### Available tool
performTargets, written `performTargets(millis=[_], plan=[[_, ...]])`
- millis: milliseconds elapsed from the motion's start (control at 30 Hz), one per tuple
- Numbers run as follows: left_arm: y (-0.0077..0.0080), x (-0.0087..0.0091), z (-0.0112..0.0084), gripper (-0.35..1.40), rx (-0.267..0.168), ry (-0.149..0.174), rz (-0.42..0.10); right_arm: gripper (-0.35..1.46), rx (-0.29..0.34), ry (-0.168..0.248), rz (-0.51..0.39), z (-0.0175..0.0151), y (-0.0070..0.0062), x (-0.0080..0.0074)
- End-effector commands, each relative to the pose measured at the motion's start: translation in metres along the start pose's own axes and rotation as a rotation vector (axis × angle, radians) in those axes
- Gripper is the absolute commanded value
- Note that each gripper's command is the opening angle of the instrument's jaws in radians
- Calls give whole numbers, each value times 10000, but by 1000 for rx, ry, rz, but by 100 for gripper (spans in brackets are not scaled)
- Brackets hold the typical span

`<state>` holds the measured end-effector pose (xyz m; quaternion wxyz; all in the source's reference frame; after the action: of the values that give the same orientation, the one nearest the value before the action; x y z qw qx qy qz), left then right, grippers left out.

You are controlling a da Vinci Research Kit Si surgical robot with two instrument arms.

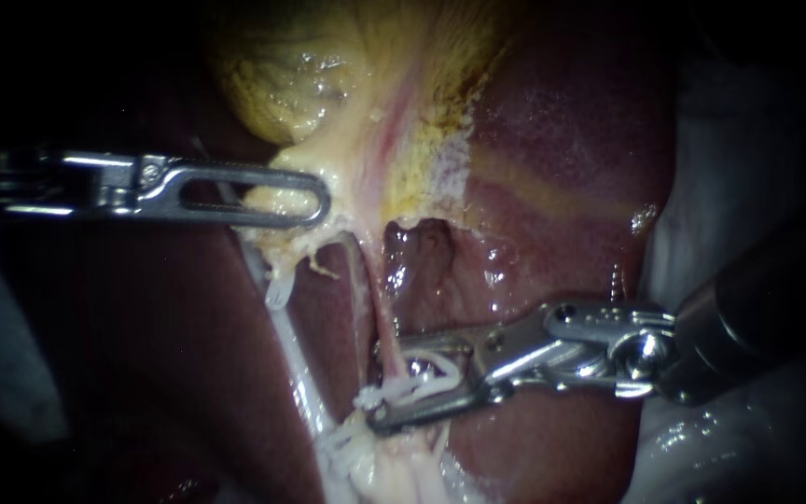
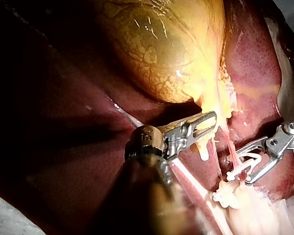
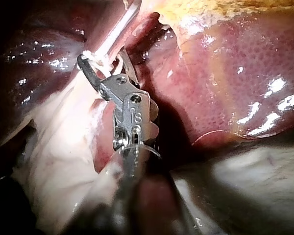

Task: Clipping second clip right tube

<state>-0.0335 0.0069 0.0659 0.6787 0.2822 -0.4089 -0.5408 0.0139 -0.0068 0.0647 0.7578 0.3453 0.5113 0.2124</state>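
The right tube (image 1: 380, 308) is a thin pink strand, taut and bare, running from the gallbladder (image 1: 310, 75) down into frayed white tissue. The right instrument (image 1: 386, 385) has its claw wide around the tube's lower part, carrying a white clip (image 1: 426, 371). I judge the clip placed but not yet closed; next, a steady squeeze square across the tube. The left instrument (image 1: 317, 201) holds its claw clamped on the gallbladder's neck, over the liver (image 1: 552, 140)
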Motion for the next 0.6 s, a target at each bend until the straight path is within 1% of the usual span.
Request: performTargets(millis=[33,167,500,600], plan=[[0,0,0,-35,0,0,0,50,0,1,2,0,0,2],[0,0,0,-35,0,0,0,50,0,4,3,-1,0,4],[0,0,0,-35,0,0,0,50,-7,13,5,-15,2,19],[-1,0,0,-35,0,0,0,50,-7,13,5,-15,2,19]])
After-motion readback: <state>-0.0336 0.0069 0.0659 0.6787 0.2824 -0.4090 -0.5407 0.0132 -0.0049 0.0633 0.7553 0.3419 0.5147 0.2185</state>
